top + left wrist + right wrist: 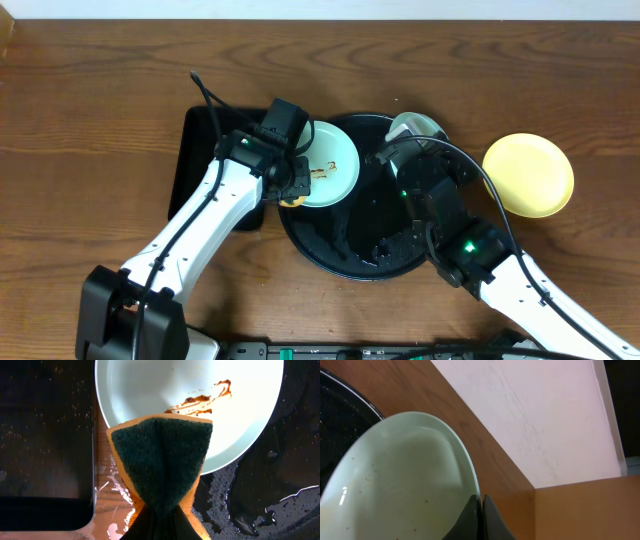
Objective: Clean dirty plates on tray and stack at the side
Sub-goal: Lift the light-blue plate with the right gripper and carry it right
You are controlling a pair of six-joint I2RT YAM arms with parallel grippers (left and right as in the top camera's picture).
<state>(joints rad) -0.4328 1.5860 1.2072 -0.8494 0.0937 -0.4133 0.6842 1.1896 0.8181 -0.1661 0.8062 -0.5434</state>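
Observation:
A pale aqua plate (333,167) with brown smears lies on the left rim of the round black tray (345,250); it fills the top of the left wrist view (165,390). My left gripper (293,190) is shut on a yellow sponge with a dark green pad (162,455), which is held above that plate's near edge. My right gripper (405,150) is shut on the rim of a second aqua plate (413,125), held tilted at the tray's far edge (400,480). A pale yellow plate (528,175) lies on the table to the right.
A rectangular black tray (205,165) sits left of the round tray, under my left arm. The round tray's floor is wet with water drops (260,490). A wall and a wooden edge (560,505) show behind the tilted plate.

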